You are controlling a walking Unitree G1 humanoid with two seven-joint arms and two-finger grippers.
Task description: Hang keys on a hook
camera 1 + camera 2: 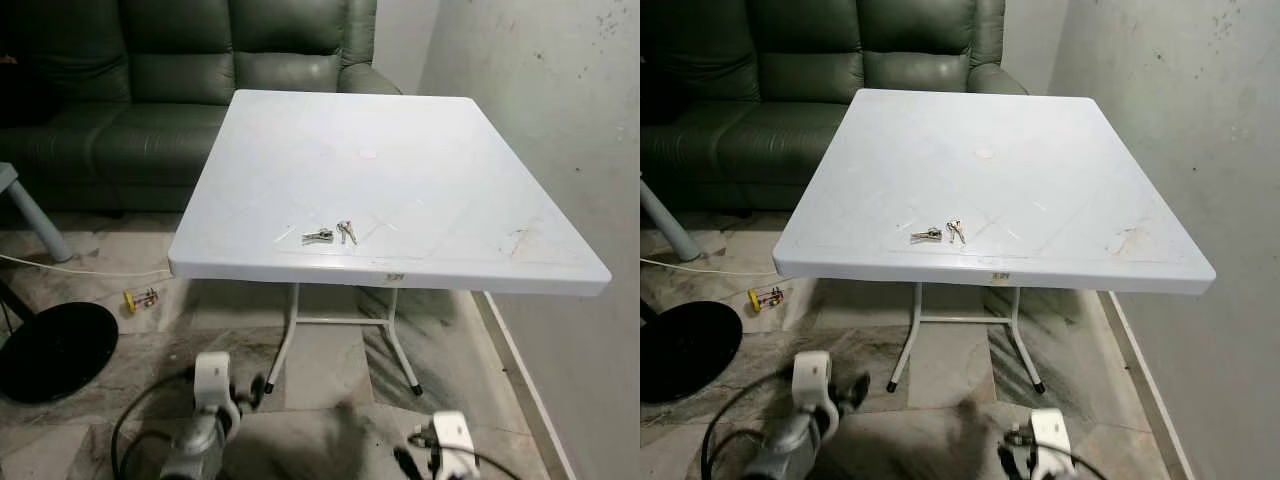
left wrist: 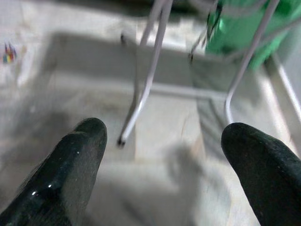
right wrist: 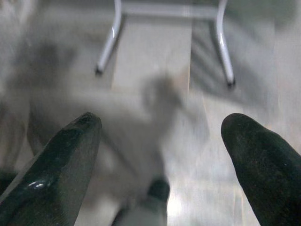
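Left pincer spread low, keys far on table

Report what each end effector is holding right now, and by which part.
Nothing is held. The left end effector and right end effector are both open over the floor, while the keys lie untouched on the white table.

Silver keys lie on a white table, before a dark green sofa.

Keys on table, near front edge
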